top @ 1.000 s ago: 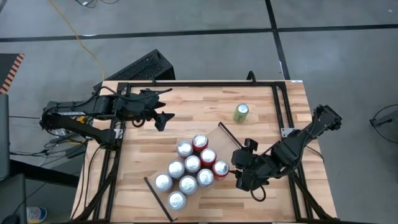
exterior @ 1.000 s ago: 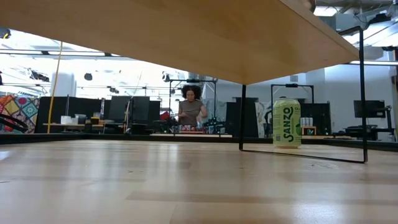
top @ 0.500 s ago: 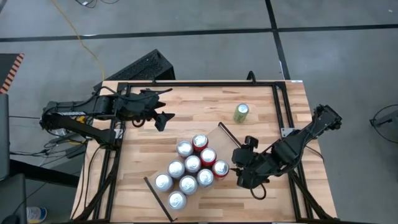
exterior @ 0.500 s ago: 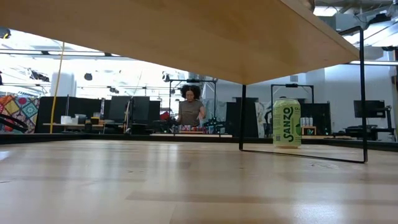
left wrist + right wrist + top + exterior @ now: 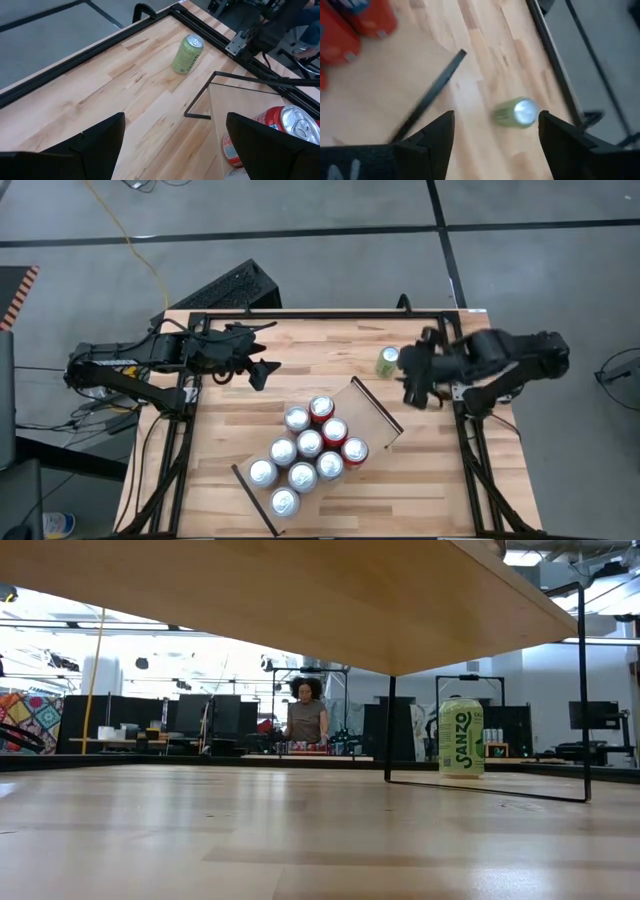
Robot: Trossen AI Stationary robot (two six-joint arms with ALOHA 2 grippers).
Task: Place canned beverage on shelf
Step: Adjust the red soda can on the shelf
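A green can (image 5: 388, 360) stands upright on its base on the striped tabletop near the far right; it also shows in the low view (image 5: 461, 738), the left wrist view (image 5: 187, 54) and the right wrist view (image 5: 517, 112). The pale shelf board (image 5: 366, 416), with black end strips, carries several red and silver cans (image 5: 310, 444). My right gripper (image 5: 412, 372) is open and empty, just right of the green can; its own view (image 5: 495, 120) shows the can ahead of it. My left gripper (image 5: 262, 366) is open and empty at the far left, and its own view (image 5: 175, 125) shows the same.
The shelf stands on thin black wire legs (image 5: 390, 725), and its underside (image 5: 300, 590) spans the low view. A black frame (image 5: 320, 314) runs along the table's far and side edges. Bare tabletop (image 5: 320, 350) lies between the two grippers. A person (image 5: 306, 715) stands far behind the table.
My right gripper has swung from the shelf's right end, beside the red cans, toward the table's far edge. It now stands just right of the green can. The cans and the shelf have stayed where they were.
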